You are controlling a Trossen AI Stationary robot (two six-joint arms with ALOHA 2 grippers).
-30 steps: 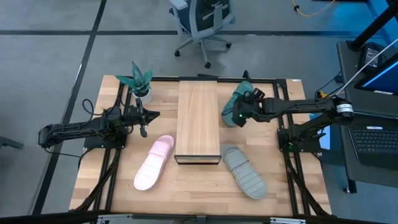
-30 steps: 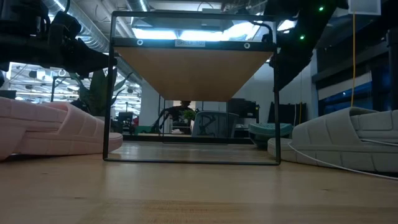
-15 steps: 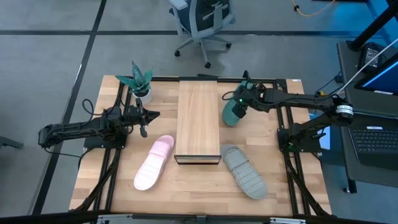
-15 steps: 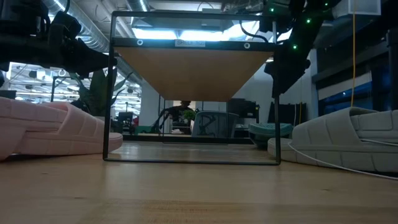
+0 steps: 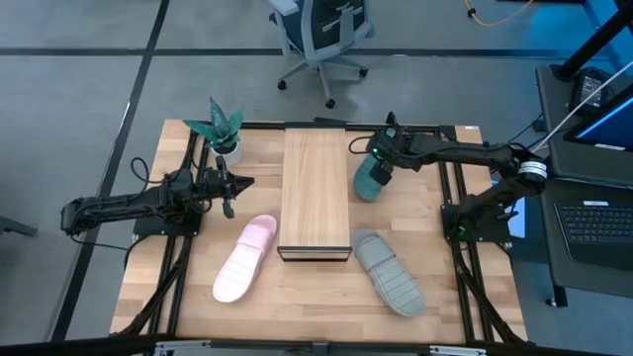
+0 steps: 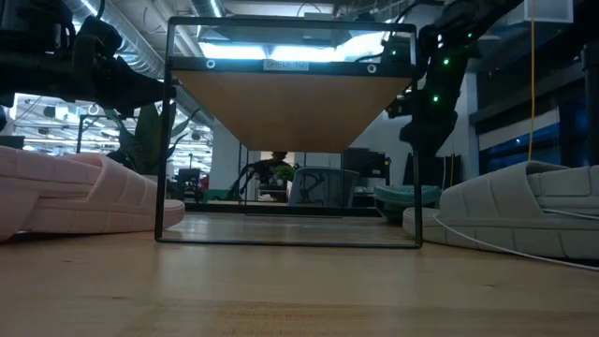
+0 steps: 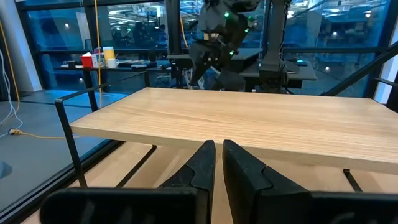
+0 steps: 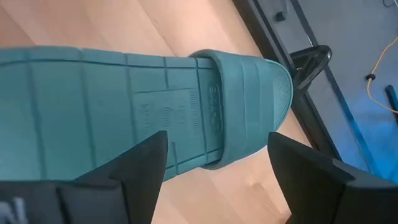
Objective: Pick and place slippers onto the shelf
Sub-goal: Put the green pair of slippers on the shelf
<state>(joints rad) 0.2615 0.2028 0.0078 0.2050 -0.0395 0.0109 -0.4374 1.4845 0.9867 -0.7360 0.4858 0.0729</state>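
Table: a light wooden tabletop [image 5: 326, 297] with a black metal frame around it, seen from above, with one dark robot arm on each side.
Shelf: a low rectangular light-wood platform [image 5: 316, 188] with a dark front edge stands in the middle of the table, running from far to near. Nothing lies on it.
Teal slipper: a teal green rubbery slide slipper [image 5: 373, 178] lies on the tabletop just right of the shelf, toward the far end, apart from the shelf. The right wrist view shows its ribbed sole [image 8: 124, 106] facing the camera.
Grey slipper: a light grey rubbery slide slipper [image 5: 389, 272] lies on the table at the near right, its toe end near the shelf's near right corner.
Pink slipper: a pale pink rubbery slide slipper [image 5: 245, 258] lies on the table at the near left of the shelf, slanted.
Right gripper: the right gripper [image 5: 380, 160] hangs over the teal slipper's far end, its two dark fingers [image 8: 140, 165] spread wide apart above the slipper, not clamped.
Left gripper: the left gripper [image 5: 226, 188] waits at the left of the shelf, fingers pressed together, holding nothing.
Plant: a small green potted plant [image 5: 220, 129] stands at the far left corner of the table.
Room: a grey wheeled office chair [image 5: 321, 35] stands on the floor beyond the table.
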